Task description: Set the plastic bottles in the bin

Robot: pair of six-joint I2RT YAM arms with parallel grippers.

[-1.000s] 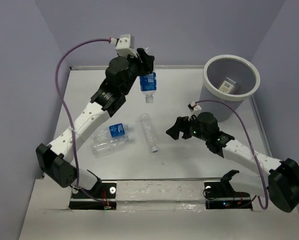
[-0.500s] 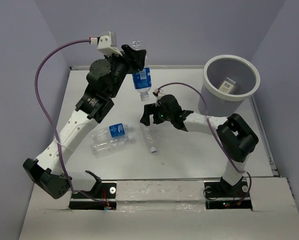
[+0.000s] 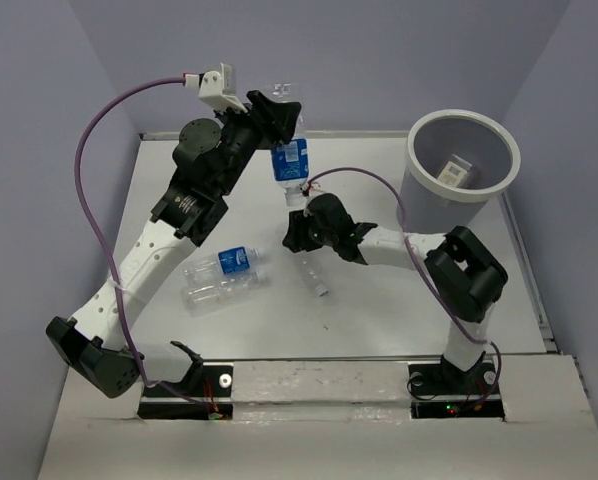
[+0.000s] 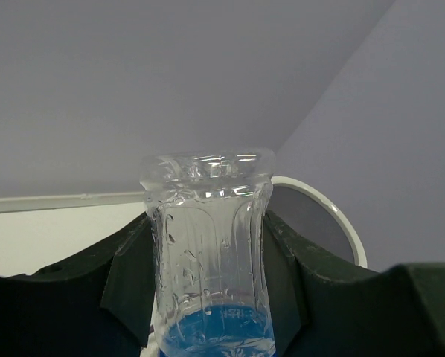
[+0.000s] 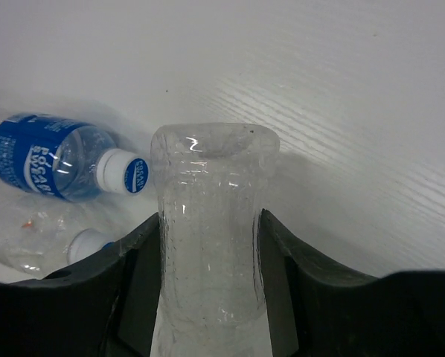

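Left gripper (image 3: 282, 125) pinches a blue-labelled bottle (image 3: 291, 165), cap hanging below it; right gripper (image 3: 299, 240) is clamped around a clear bottle (image 5: 211, 223).

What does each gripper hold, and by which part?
Left gripper: the blue-labelled bottle, near its base, cap down. Right gripper: an unlabelled clear bottle, also near its base.

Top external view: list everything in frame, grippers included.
labelled bottle: 1, clear with blue band, held in the air, cap down
unlabelled bottle: 1, clear, gripped, mid-table
loose bottles: 2, one blue-banded, one clear, side by side left of centre
bin: 1, grey, white rim, far right
pale object: 1, off-white, inside bin
table: 1, white, under everything
left gripper: 1, black, shut on labelled bottle
right gripper: 1, black, shut on unlabelled bottle
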